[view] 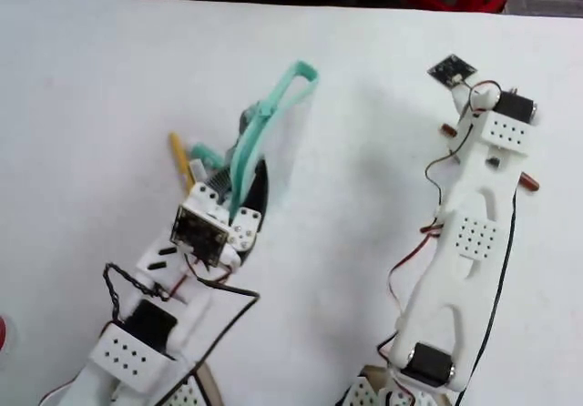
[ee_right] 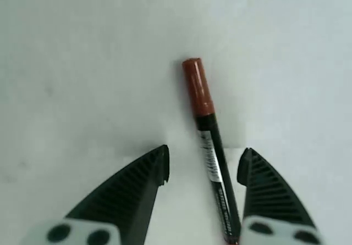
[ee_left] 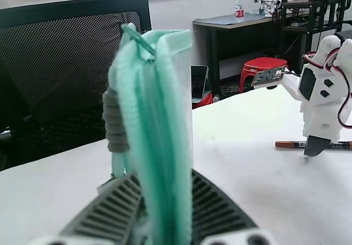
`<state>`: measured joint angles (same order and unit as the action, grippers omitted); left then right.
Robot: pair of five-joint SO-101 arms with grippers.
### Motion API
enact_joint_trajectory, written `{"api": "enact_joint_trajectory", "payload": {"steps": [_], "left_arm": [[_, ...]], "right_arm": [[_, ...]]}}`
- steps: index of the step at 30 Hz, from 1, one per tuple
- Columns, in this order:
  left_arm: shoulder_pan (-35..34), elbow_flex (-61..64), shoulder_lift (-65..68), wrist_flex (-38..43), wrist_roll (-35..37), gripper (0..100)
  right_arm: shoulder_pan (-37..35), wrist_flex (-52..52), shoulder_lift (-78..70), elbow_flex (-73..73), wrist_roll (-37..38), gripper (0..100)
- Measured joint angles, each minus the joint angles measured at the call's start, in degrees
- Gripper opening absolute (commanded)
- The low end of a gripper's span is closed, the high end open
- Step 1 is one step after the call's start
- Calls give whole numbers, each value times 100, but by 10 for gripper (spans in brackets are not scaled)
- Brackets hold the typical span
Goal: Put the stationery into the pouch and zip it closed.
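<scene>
One pouch stands upright, clamped in the left tool, contents hidden. At three o'clock the right tool straddles a pen, wide.

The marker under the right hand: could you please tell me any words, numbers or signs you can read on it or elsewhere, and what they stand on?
Nothing can be read in any view.
Marker: white print on its black barrel, too small and blurred to read.
Bottle in the background: label too far off to read.
Pouch: no print seen.
</scene>
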<state>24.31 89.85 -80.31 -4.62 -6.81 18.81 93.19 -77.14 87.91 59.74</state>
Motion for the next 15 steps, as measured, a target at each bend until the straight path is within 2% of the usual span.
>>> {"api": "enact_joint_trajectory", "payload": {"steps": [4, 6, 8, 10, 15], "left_arm": [[0, 0, 0, 0, 0, 24], [0, 0, 0, 0, 0, 24], [0, 0, 0, 0, 0, 24], [0, 0, 0, 0, 0, 24], [0, 0, 0, 0, 0, 24]], "right_arm": [[-9, 0, -211, 132, 9, 192], [-9, 0, -299, 185, 123, 120], [-9, 0, -413, 264, 316, 4], [-9, 0, -448, 308, 387, 46], [0, 246, -448, 633, 422, 19]]}}
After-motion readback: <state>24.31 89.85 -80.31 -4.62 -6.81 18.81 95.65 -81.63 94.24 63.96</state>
